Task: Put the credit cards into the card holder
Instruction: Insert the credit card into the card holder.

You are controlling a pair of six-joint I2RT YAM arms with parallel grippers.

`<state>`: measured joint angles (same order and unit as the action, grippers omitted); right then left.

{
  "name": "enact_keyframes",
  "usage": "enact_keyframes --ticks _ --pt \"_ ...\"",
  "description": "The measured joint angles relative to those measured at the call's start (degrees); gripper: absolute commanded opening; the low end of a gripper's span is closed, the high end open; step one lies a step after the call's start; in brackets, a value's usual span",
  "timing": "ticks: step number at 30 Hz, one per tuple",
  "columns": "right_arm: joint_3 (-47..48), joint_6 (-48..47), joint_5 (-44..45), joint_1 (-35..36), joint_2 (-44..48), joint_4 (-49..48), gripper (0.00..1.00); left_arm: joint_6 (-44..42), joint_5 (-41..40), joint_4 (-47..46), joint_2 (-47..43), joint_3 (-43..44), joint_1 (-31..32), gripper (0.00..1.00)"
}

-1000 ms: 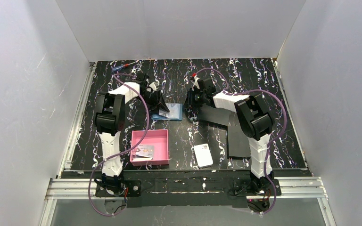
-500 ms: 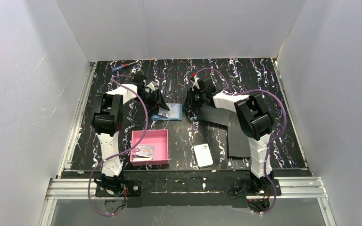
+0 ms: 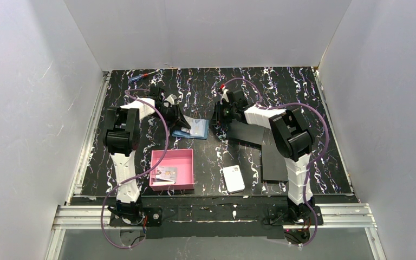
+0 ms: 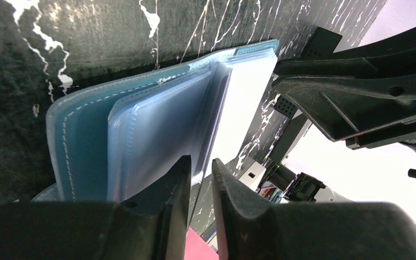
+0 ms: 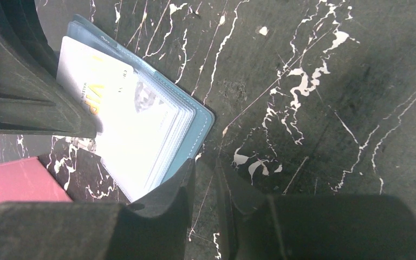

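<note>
The teal card holder lies open on the table between my two grippers, its clear sleeves fanned upward. A whitish credit card with gold lettering sits on top of the sleeves and shows bright in the right wrist view. My left gripper is at the holder's left edge, jaws a narrow gap apart, with a sleeve's thin edge running into the gap untouched. My right gripper is at the holder's right edge, one finger over its corner, with bare table in the narrow gap. Another credit card lies in the tray.
The pink tray stands near the front left. A white rounded block lies front centre. Two flat black rectangles lie under and beside the right arm. White walls enclose the table on three sides.
My left gripper has drawn back a little to the left and away from the card holder's middle. The right arm and the holder have stayed put.
</note>
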<state>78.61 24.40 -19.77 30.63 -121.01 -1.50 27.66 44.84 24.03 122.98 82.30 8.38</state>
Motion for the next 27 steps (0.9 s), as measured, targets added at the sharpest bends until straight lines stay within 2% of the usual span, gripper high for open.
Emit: enact_keyframes --ticks 3,6,8,15,19,22,27 --pt "0.31 -0.15 -0.2 0.17 -0.22 -0.02 0.3 -0.48 0.02 0.09 0.02 -0.04 0.0 0.15" --pt "0.39 -0.31 -0.35 0.28 -0.28 -0.04 0.31 -1.46 0.0 0.74 0.02 -0.04 0.0 0.04" --pt "0.42 -0.42 -0.52 0.28 -0.28 -0.04 0.33 -2.05 0.26 1.09 0.0 -0.02 0.0 0.0" --pt "1.25 -1.42 0.15 0.85 -0.15 1.33 0.41 -3.23 1.14 1.99 -0.02 0.13 -0.04 0.0" --pt "3.8 -3.56 3.5 2.1 -0.04 6.05 0.44 -3.93 1.64 3.3 -0.09 0.5 -0.42 0.0" --pt "5.81 -5.4 6.32 3.37 -0.04 10.25 0.42 -4.68 2.73 4.07 -0.09 0.85 -0.57 0.0" --pt "6.47 -6.14 6.6 4.31 0.0 12.59 0.32 -5.49 4.98 4.76 -0.09 1.16 -0.76 0.0"
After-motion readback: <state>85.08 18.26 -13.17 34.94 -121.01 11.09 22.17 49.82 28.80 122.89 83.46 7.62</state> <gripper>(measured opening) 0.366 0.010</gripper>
